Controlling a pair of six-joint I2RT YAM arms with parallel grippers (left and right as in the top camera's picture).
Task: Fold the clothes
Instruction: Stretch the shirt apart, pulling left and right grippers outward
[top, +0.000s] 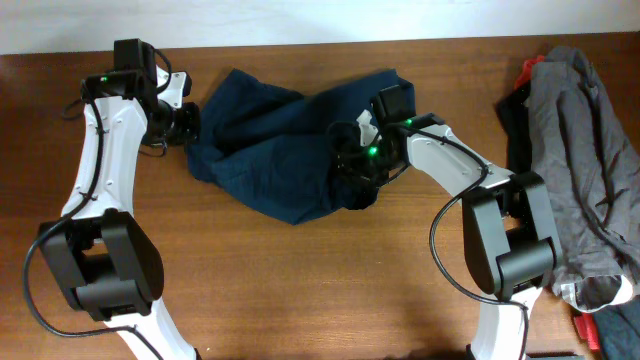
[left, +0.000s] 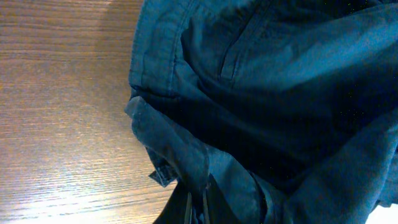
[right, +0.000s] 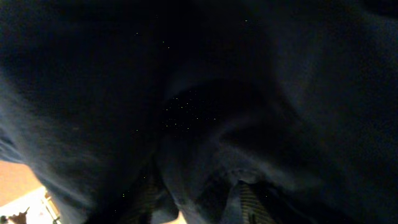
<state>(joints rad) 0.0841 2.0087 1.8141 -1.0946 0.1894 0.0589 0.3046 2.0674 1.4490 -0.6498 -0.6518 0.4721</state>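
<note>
The right hand (top: 356, 160) sits buried in the right end of the shorts (top: 262, 140), slightly nearer the front edge. Dark cloth hides its fingers, which are about half open, though I cannot tell whether they are moving. The shorts lie crumpled toward the far edge of the bench (top: 300, 290), long axis left to right. Farther back, the left hand (top: 188, 122) is pinched closed on their left hem.

So the dark navy shorts (top: 270, 150) are basically a crumpled heap right now, nowhere near flat. They sit toward the far side of the bench (top: 300, 290), a bit left of the middle. It's plain woven fabric bunched into big folds, with one corner sagging toward the near edge. Up close on the left end you can see the stitched waistband (left: 155, 56) with a pocket seam (left: 231, 59) beside it.
</note>
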